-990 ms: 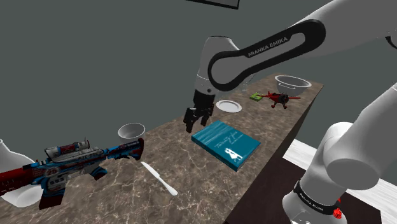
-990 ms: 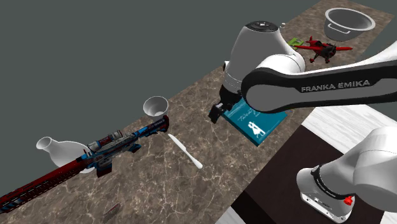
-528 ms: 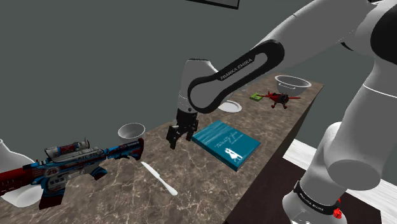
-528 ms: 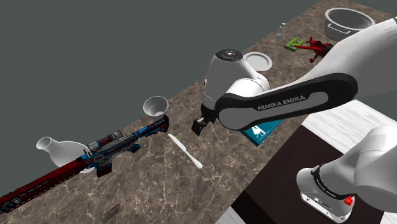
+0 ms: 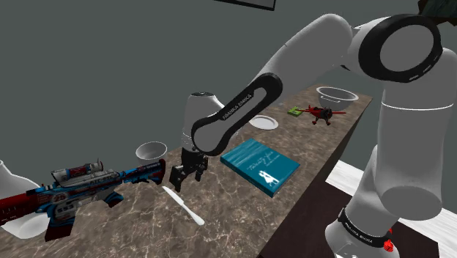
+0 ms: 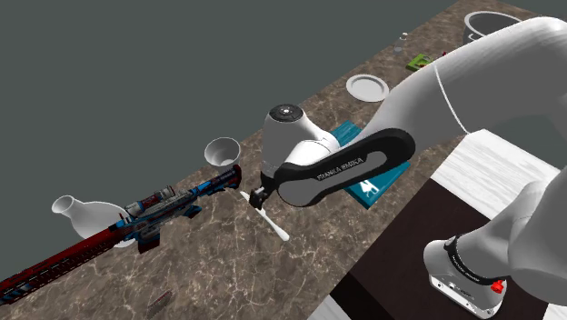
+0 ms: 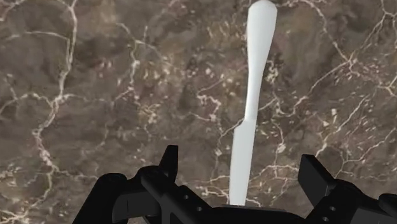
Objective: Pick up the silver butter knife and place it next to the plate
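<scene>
A white, flat butter knife (image 5: pixel 184 206) is seen lying flat on the brown, white-veined marble worktop (image 5: pixel 234 201). In the shoulder view, its long axis runs diagonally from upper left to lower right, roughly across the worktop's width. In the wrist view, the knife (image 7: pixel 252 108) extends straight away from the all-black two-finger gripper (image 7: pixel 242 172), with its broader, rounded end pointing away from it.

The gripper (image 5: pixel 183 176) is positioned over the end of the knife nearer the small white bowl (image 5: pixel 150 150). The fingers (image 7: pixel 169 160) are spread apart. The knife passes midway between them and is touched by neither.

The small white round plate (image 5: pixel 264 122) is located well apart from the knife, beyond the teal rectangular book (image 5: pixel 260 166). In the second exterior view, the gripper (image 6: pixel 257 195) is seen at the upper-left end of the knife (image 6: pixel 273 225), and the plate (image 6: pixel 367 87) is seen further up the worktop.
</scene>
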You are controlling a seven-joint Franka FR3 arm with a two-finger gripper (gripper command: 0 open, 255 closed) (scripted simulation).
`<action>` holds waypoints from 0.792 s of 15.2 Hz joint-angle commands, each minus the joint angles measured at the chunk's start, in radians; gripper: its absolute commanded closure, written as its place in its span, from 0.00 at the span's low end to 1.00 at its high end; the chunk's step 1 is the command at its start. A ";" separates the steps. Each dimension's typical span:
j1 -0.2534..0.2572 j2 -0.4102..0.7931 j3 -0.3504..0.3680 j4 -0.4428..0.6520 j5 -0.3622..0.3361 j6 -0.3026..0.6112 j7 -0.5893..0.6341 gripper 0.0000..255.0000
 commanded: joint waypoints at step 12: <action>0.052 0.177 -0.016 0.074 -0.038 0.102 0.041 0.00</action>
